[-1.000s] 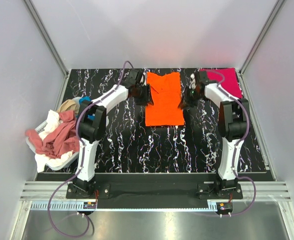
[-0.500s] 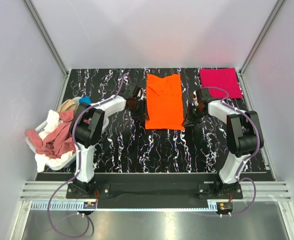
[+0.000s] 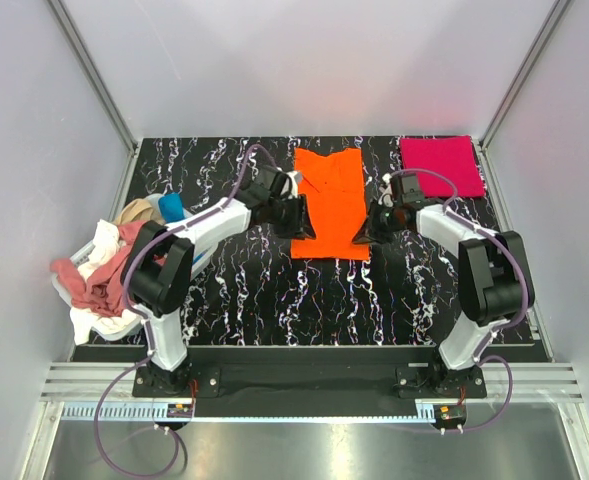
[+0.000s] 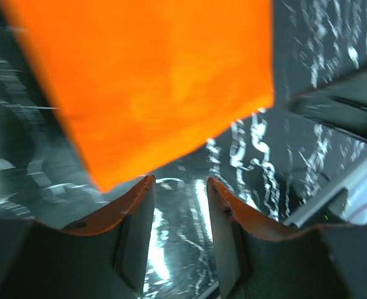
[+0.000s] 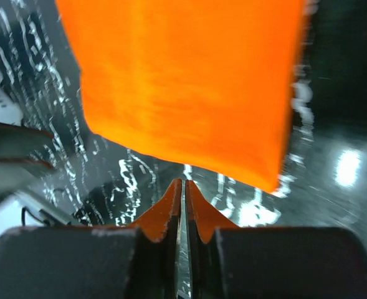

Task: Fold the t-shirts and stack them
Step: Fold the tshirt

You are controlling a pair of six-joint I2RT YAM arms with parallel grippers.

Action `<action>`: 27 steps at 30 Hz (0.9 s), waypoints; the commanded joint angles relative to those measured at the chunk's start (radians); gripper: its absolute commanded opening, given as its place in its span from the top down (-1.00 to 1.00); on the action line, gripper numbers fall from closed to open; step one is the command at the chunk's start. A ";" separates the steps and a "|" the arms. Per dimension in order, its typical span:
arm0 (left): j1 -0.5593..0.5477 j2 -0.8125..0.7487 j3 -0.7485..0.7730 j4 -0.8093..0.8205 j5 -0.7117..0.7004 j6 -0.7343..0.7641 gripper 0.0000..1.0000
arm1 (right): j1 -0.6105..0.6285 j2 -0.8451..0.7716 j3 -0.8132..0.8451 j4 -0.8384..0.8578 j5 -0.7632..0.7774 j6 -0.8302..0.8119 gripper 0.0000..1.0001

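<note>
A bright orange t-shirt [image 3: 330, 202] lies folded lengthwise at the table's back centre. It also fills the top of the left wrist view [image 4: 158, 81] and the right wrist view [image 5: 189, 81]. My left gripper [image 3: 300, 222] is open and empty above its near left corner; its fingers [image 4: 130, 212] sit over the cloth. My right gripper [image 3: 364, 232] is shut and empty at its near right corner, with its fingertips [image 5: 171, 202] over the cloth. A folded crimson-pink t-shirt [image 3: 441, 165] lies at the back right.
A white-and-blue plastic basket [image 3: 124, 320] at the left edge holds a heap of rose-red [image 3: 99, 280], white [image 3: 102, 240], tan [image 3: 137, 210] and blue [image 3: 171, 207] shirts. The black marbled table [image 3: 314, 300] lies between the arms.
Both grippers moved from partway down the orange shirt's sides to its near corners. The shirt's near edge now sits slightly skewed.
</note>
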 commanded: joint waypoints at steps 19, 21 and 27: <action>-0.089 -0.081 -0.139 -0.042 -0.221 0.022 0.10 | 0.047 -0.114 -0.177 0.010 0.148 0.058 0.67; -0.078 -0.111 -0.153 -0.042 -0.210 0.005 0.01 | 0.049 -0.129 -0.182 0.011 0.163 0.108 0.49; 0.000 -0.077 -0.203 0.028 -0.108 -0.077 -0.09 | 0.040 -0.077 -0.146 0.017 0.242 0.185 0.21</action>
